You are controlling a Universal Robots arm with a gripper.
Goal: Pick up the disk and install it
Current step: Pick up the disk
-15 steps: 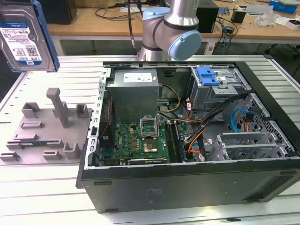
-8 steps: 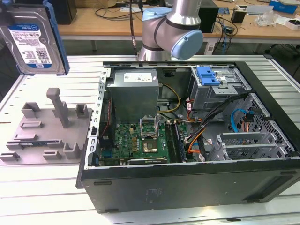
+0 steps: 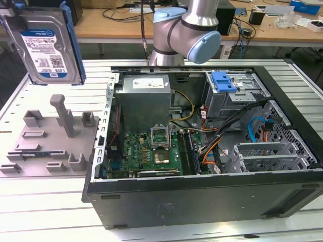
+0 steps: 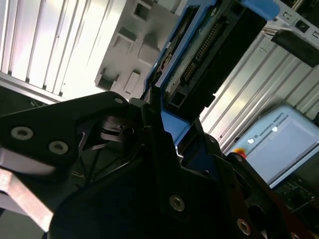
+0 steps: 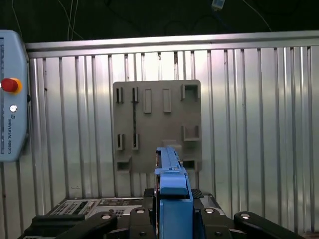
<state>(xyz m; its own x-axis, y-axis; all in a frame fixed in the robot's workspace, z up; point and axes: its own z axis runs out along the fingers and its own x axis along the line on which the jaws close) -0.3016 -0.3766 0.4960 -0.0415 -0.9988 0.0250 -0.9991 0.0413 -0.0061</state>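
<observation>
The disk (image 3: 48, 45) is dull silver metal framed in glossy blue plastic; the gripper (image 4: 167, 127) matt black.

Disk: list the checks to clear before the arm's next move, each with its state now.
1. Grip: gripper shut on the blue carrier of the disk. Ok.
2. Lift: disk hangs above the gray fixture, apart from it. Ok.
3. Position: disk at the exterior view's left, drive cage at its right, so not over the cage. Not ok.
4. Cage slot free: cannot tell.
5. Way in: whether the cables beside the cage are clear of it: cannot tell.
</observation>
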